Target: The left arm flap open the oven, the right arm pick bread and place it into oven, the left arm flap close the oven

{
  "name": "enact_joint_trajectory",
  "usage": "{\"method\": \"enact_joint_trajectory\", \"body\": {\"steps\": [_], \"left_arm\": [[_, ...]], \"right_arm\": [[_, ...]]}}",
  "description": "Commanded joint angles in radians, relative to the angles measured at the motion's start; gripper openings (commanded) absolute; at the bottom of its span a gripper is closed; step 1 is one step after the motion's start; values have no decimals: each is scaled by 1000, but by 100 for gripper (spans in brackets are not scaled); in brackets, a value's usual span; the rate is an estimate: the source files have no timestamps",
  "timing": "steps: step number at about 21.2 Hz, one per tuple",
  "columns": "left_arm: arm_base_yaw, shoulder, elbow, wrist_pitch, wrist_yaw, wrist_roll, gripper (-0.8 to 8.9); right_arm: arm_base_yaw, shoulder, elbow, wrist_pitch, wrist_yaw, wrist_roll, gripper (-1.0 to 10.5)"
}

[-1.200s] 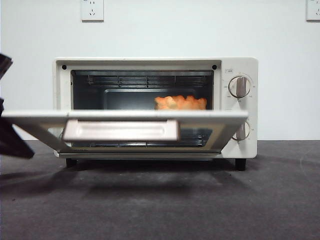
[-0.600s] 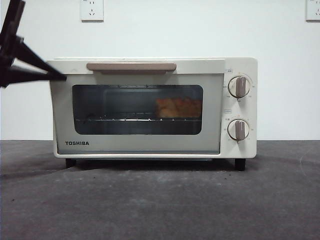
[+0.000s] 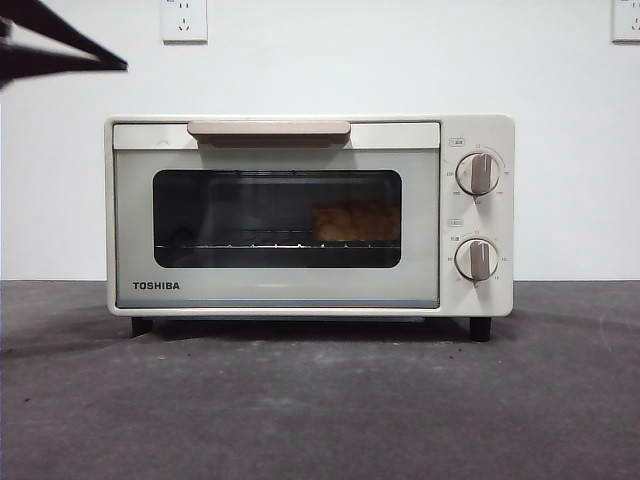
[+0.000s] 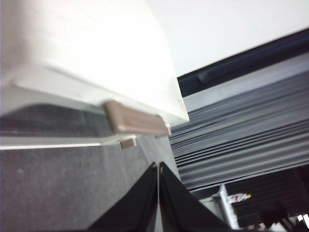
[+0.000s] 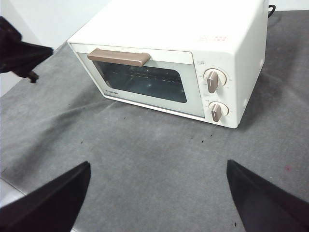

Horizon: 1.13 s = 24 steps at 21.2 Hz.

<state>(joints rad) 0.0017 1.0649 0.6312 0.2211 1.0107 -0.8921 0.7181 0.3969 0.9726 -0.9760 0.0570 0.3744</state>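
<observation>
The cream-white TOSHIBA oven [image 3: 300, 290] stands on the table with its door shut and its beige handle [image 3: 268, 128] at the top. The orange-golden bread [image 3: 355, 222] lies on the wire rack inside, at the right, dim behind the dark glass. My left gripper [image 3: 118, 65] is shut and empty, up at the left, above and clear of the oven's top left corner. In the left wrist view its jaws [image 4: 158, 166] meet near the handle [image 4: 135, 123]. My right gripper [image 5: 157, 191] is wide open and empty, held back in front of the oven [image 5: 193, 34].
Two round knobs [image 3: 478, 173] [image 3: 477, 259] sit on the oven's right panel. Wall sockets [image 3: 184, 18] [image 3: 626, 18] are on the white wall behind. The dark grey table mat [image 3: 320, 400] stretches in front of the oven.
The oven door swung up from lying open to fully shut. My left gripper rose from low at the left to the upper left and came off the oven.
</observation>
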Motion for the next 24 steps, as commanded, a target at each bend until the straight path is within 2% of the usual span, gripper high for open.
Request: {"method": "enact_joint_trajectory", "body": {"steps": [1, 7, 9, 12, 15, 17, 24], "left_arm": [[-2, -68, 15, -115, 11, 182, 9], [-2, -259, 15, -449, -16, 531, 9], [-2, -328, 15, -571, -72, 621, 9], [-2, -428, 15, -740, -192, 712, 9], [-2, -535, 15, -871, -311, 770, 9], [-2, -595, 15, -915, -351, 789, 9], [-2, -777, 15, -896, -370, 813, 9]], "right_arm": [[5, 6, 17, 11, 4, 10, 451], [5, 6, 17, 11, 5, -6, 451], [5, 6, 17, 12, 3, -29, 451], [6, 6, 17, 11, -10, -66, 451], [6, 6, 17, 10, -35, -101, 451], [6, 6, 17, 11, -40, -117, 451], [6, 6, 17, 11, -40, -177, 451]]}}
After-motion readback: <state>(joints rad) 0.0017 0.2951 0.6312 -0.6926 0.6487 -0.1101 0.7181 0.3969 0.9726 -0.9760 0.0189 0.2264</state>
